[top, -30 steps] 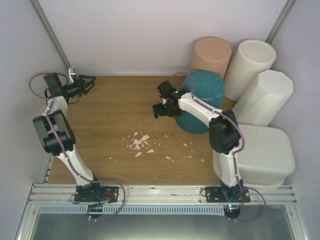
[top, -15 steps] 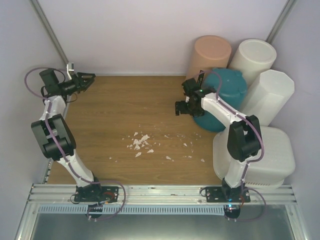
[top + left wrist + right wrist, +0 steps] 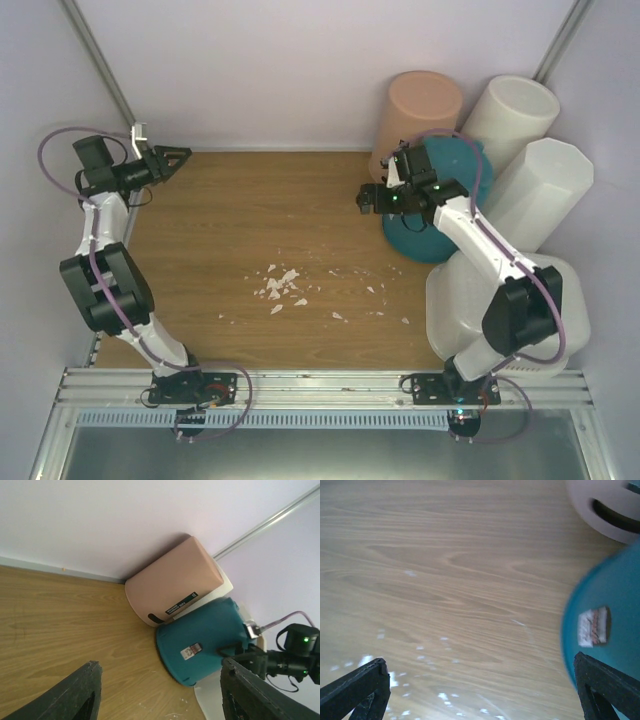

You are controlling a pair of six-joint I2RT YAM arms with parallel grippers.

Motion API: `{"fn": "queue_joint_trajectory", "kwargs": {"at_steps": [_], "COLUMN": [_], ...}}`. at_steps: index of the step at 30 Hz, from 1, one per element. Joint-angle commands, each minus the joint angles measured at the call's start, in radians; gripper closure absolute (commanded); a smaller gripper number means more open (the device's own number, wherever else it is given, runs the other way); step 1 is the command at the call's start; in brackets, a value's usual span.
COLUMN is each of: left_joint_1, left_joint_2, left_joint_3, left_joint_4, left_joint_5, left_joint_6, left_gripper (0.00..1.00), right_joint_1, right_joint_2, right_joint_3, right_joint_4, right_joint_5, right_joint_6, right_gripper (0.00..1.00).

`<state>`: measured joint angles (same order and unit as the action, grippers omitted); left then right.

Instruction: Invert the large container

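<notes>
Overhead, I am seeing the left gripper [image 3: 183,155] hanging in the far-left corner, the right gripper [image 3: 368,198] hovering beside the teal bin [image 3: 455,165], the large container [image 3: 575,290] sitting near-right beneath that arm's elbow; each wrist view is showing jaws parted, gripping nothing.

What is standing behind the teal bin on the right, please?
Behind the teal bin stand a peach round bin and a tall round white bin. The teal bin and the right arm cover part of their bases.
</notes>
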<state>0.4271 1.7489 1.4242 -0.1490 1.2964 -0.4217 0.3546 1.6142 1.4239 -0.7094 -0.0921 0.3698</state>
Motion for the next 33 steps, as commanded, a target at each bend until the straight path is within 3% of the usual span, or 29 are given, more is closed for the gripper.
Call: {"fn": "queue_joint_trajectory", "kwargs": {"at_steps": [1, 14, 18, 20, 23, 27, 33], "left_joint_1": [-0.007, -0.007, -0.007, -0.007, -0.003, -0.001, -0.001], "left_joint_2": [-0.072, -0.159, -0.344, -0.483, -0.637, -0.757, -0.853], "left_joint_3": [0.015, -0.012, -0.219, -0.321, -0.391, -0.387, -0.406], "left_joint_4": [-0.043, -0.091, 0.029, 0.092, 0.106, 0.073, 0.016], "left_joint_5": [-0.013, -0.065, -0.169, -0.24, -0.347, -0.441, -0.518], "left_joint_6": [0.079, 0.119, 0.086, 0.084, 0.123, 0.203, 0.274], "left_gripper": [0.34, 0.34, 0.33, 0.27, 0.16, 0.04, 0.01], "right_joint_1": [0.058, 0.155, 0.229, 0.26, 0.328, 0.407, 0.427], "right_joint_2": [-0.04, -0.069, -0.117, -0.142, -0.19, -0.25, -0.382], "right_joint_3": [-0.04, -0.168, -0.307, -0.363, -0.368, -0.302, -0.356], "right_joint_4": [0.134, 0.174, 0.249, 0.269, 0.261, 0.275, 0.356], "right_joint_5": [-0.159, -0.161, -0.17, -0.143, -0.052, 0.199, 0.327], "right_joint_6": [-0.012, 0.009, 0.062, 0.098, 0.101, 0.061, 0.001], "right_gripper": [0.0, 0.0, 0.0, 0.0, 0.0, 0.0, 0.0]}}
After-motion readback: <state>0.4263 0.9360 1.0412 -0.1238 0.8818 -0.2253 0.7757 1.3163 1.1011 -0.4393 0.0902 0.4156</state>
